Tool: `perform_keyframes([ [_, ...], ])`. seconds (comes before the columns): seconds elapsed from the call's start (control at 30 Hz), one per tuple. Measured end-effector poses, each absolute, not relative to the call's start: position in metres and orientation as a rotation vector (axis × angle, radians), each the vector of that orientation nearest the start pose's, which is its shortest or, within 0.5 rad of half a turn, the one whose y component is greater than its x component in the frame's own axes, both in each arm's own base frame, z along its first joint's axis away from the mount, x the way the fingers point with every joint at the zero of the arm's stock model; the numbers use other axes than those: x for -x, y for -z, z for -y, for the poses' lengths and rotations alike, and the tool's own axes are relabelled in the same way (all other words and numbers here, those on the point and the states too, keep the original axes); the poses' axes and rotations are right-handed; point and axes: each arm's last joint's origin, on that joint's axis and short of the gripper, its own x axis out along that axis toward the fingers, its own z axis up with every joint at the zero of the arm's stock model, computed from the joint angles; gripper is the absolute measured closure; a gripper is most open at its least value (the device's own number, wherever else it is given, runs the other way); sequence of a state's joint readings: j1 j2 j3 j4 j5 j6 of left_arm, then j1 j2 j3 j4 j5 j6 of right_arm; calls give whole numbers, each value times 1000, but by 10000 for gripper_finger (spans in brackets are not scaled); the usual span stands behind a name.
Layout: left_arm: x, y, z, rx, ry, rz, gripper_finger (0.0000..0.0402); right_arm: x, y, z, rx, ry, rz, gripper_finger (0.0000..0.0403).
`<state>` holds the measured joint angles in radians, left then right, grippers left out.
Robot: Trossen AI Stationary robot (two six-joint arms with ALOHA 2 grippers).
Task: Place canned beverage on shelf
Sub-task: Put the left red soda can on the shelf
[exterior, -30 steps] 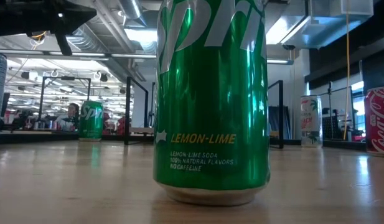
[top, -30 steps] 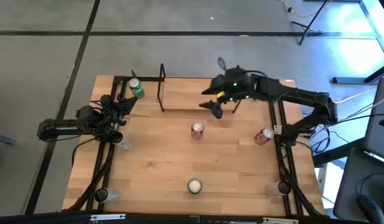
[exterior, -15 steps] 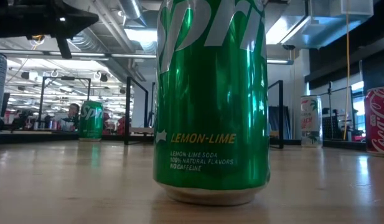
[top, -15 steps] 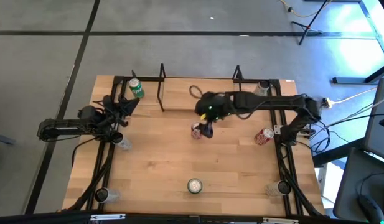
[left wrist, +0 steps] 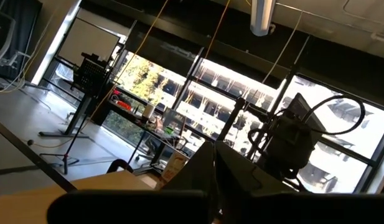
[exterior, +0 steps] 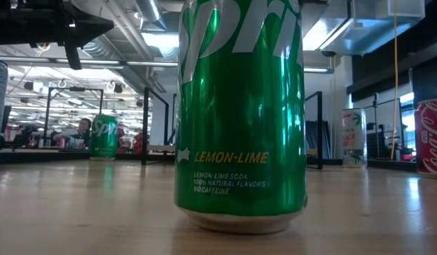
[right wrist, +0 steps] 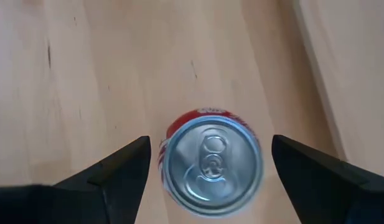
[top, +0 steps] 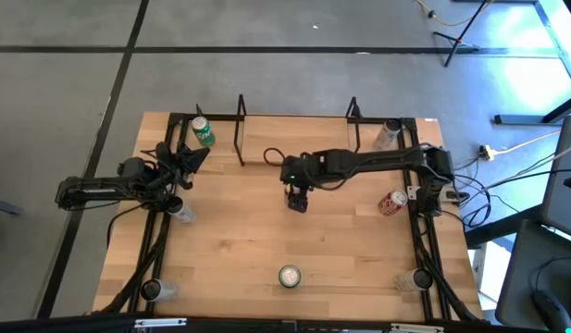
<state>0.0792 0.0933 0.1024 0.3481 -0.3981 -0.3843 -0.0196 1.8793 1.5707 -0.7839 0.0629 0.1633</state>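
Right wrist view looks straight down on the red can (right wrist: pixel 210 163), standing upright on the table (right wrist: pixel 104 74) with its long axis vertical, directly below the right gripper (right wrist: pixel 210 171). The fingers (right wrist: pixel 120 168) are spread wide, one on each side of the can, gripping nothing. From above, this gripper (top: pixel 297 198) hangs mid-table, just in front of the shelf (top: pixel 294 143). The left gripper (top: pixel 188 159) waits at the left edge, its fingers shut.
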Motion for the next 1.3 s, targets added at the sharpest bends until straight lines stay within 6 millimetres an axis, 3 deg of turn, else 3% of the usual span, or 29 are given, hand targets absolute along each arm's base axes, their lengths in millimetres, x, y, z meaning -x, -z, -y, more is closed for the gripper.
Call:
perform_keyframes([
  [0.2,-89,-223,-18,431,-399,443,392,-401,-235,10,-119,170,-1137,84],
  [0.37,-89,-223,-18,431,-399,443,392,-402,-232,10,-112,172,-1148,86],
  [0.5,-89,-223,-18,429,-399,443,392,-402,-232,10,-106,169,-1157,124],
  [0.6,-89,-223,-18,429,-399,443,392,-399,-236,10,-106,166,-1156,164],
  [0.77,-89,-223,-18,428,-399,443,392,-388,-253,15,-112,174,-1140,165],
  [1.03,-89,-222,-18,427,-402,432,392,-349,-306,52,-117,263,-1057,165],
  [1.17,-90,-220,-18,423,-407,409,392,-324,-330,86,-123,342,-1004,165],
  [1.3,-90,-219,-18,421,-412,391,392,-305,-335,126,-129,431,-1008,165],
])
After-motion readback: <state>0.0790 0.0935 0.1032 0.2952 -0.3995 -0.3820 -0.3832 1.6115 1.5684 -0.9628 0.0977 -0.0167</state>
